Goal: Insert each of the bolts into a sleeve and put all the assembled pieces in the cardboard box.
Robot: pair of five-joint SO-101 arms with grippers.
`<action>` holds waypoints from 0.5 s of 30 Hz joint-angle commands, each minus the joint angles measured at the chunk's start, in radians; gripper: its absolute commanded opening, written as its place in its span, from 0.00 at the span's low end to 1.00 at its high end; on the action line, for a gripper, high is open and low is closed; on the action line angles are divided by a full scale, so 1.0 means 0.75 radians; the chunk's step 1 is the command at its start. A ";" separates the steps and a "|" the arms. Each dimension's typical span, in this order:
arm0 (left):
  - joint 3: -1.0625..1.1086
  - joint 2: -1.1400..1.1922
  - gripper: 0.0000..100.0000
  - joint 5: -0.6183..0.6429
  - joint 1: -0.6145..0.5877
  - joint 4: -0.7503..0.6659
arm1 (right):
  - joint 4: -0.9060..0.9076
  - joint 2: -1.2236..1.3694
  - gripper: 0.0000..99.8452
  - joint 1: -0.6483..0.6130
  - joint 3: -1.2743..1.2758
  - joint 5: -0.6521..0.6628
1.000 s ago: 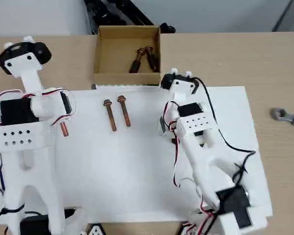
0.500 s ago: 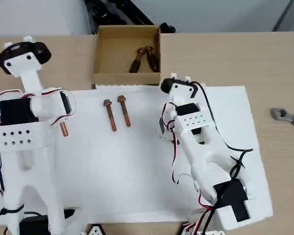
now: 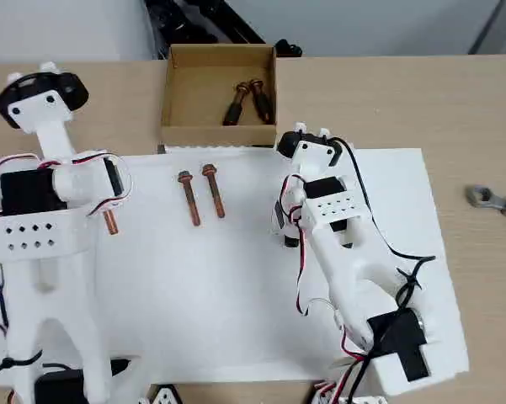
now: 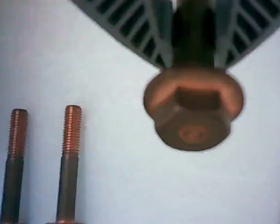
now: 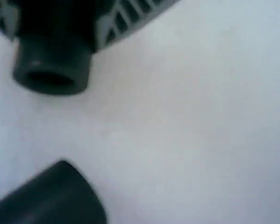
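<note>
I see pale wood table across high view. White sheet covers its near middle, edges straight. Small metal piece on bare wood at far right, well apart from sheet. Beyond table's far edge: light wall at left, black gear beside it, maybe stand or cables. Light even on my feed, shadows soft.
</note>
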 commanded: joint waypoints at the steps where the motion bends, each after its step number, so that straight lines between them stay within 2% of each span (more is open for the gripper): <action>1: -0.007 -0.057 0.01 -0.008 -0.008 -0.031 | -0.019 -0.003 0.01 0.003 0.020 -0.006; 10: -0.007 -0.057 0.01 -0.008 -0.008 -0.031 | -0.069 0.093 0.02 -0.001 0.061 0.035; 15: -0.007 -0.057 0.01 -0.010 -0.008 -0.031 | -0.077 0.132 0.15 -0.036 0.061 0.086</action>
